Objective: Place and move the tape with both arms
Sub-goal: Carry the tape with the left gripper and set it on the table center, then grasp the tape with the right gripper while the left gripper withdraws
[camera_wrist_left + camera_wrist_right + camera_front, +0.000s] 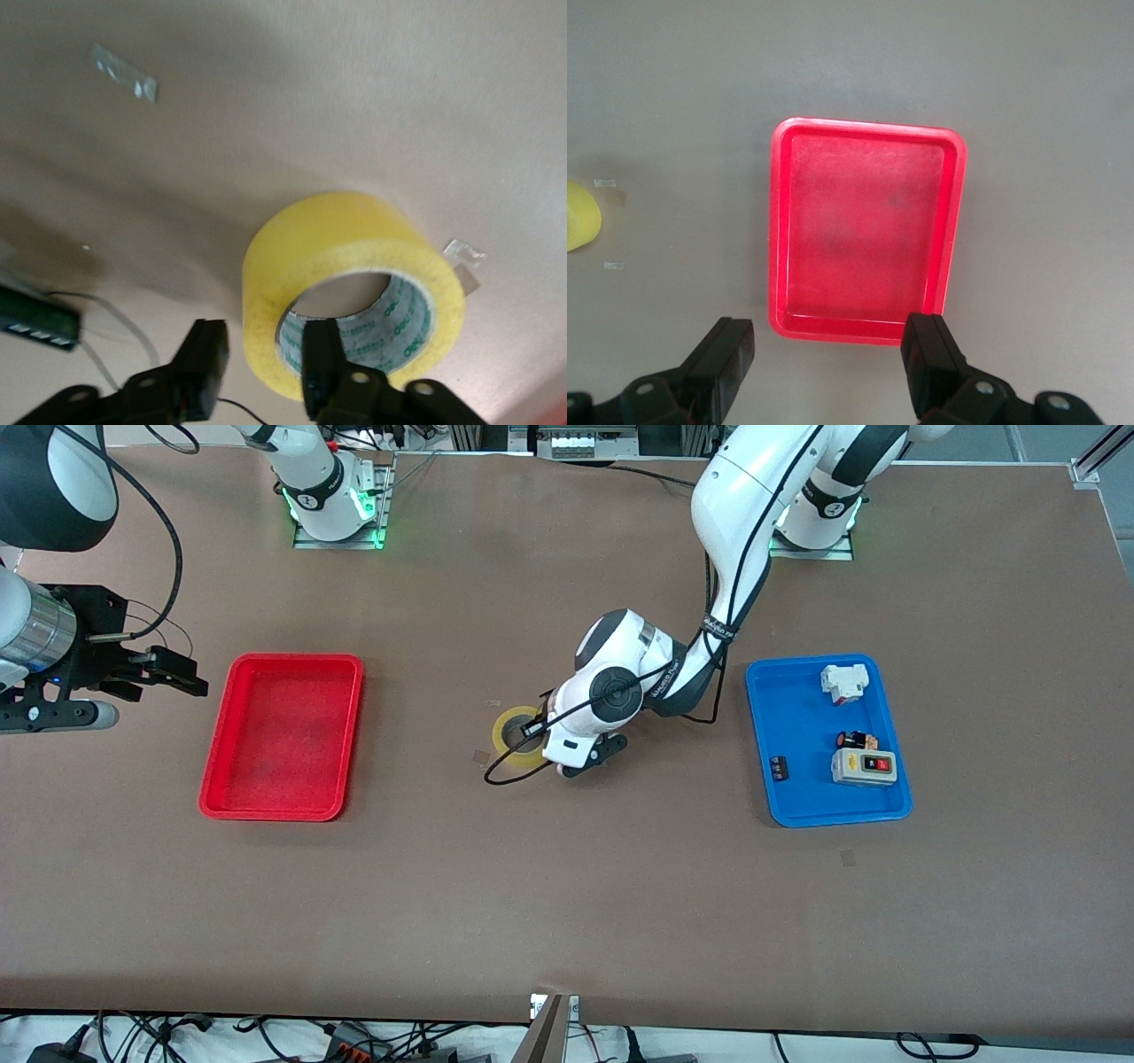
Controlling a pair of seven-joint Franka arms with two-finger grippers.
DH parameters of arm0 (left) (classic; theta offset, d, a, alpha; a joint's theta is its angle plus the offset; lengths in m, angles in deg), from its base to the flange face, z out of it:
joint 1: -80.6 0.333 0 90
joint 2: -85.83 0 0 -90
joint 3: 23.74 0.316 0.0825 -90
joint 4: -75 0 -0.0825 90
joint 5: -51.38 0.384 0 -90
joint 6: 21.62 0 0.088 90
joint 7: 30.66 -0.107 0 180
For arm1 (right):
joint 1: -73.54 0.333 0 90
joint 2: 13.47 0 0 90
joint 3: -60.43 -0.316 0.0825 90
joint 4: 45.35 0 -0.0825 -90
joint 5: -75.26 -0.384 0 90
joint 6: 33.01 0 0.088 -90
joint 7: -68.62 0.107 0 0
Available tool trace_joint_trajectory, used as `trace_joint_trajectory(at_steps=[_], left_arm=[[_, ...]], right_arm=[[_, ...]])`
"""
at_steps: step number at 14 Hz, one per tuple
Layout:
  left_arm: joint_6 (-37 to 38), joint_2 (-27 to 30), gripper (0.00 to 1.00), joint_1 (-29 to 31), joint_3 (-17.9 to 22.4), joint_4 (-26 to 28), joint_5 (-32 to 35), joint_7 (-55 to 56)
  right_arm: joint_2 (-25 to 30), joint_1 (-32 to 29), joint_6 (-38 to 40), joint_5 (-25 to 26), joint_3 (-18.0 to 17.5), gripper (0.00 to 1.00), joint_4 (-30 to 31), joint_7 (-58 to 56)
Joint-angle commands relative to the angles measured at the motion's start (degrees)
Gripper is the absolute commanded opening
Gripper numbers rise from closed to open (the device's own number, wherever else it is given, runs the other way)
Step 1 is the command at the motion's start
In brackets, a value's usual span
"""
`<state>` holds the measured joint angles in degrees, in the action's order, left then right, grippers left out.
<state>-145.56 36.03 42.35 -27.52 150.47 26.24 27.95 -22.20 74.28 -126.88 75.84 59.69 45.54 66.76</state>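
Brown tabletop (567, 903) is being seen from the front view, with the ring-shaped roll of yellowish translucent tape (512, 737) lying flat near the table's middle. The tape is being partly covered by the left gripper (542, 737), which is lowered onto it from the white left arm reaching out of its base at the top. A red rectangular plastic tray (283, 737) is lying toward the right arm's end of the table, and a blue rectangular plastic tray (797, 797) toward the left arm's end. In the blue tray a small white switch block (844, 682) and a grey box with red and black buttons (864, 767) are being kept, the box nearer to the camera. The right gripper (182, 673) is being held in the air just beside the red tray, at the table's edge, where its arm is waiting.

In the left wrist view, the tape (345, 266) is resting on the table, and the left gripper (264, 359) is straddling its wall with parted fingers, one outside and one in the hole; no squeeze is being shown.

In the right wrist view, the right gripper (831, 354) is being held wide open over the edge of the red tray (866, 237), with nothing between its fingers, and a sliver of the tape (580, 226) is showing at the picture's edge.
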Motion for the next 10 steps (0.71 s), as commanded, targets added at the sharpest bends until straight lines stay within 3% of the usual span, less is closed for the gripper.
trace_joint_trajectory(at_steps=[1, 3, 5, 7, 10], left_arm=[[10.4, 4.1, 1.0, 1.9, 1.1, -1.5, 7.6, 0.3], [17.4, 9.0, 1.0, 4.7, 1.1, -0.9, 11.9, 0.4], [19.1, 12.1, 1.0, 9.6, 1.1, -0.5, 12.7, -0.6], [21.4, 15.3, 1.0, 14.1, 1.2, 1.0, 12.7, -7.7], [29.3, 20.9, 1.0, 20.5, 1.1, 2.9, 15.3, -18.3]], right_arm=[[-0.8, 1.0, -0.1, 0.3, -0.2, 1.0, -0.5, -0.7], [-2.7, 3.1, -0.3, 0.0, -0.2, 1.0, -0.5, -0.6], [-5.1, 6.6, -2.6, -1.0, -0.2, 1.0, -0.5, 0.3], [-7.4, 11.3, -4.6, -1.9, -0.2, 1.0, -0.5, 1.0], [-12.8, 18.2, -10.4, -1.9, -0.2, 1.0, -0.5, 11.6]])
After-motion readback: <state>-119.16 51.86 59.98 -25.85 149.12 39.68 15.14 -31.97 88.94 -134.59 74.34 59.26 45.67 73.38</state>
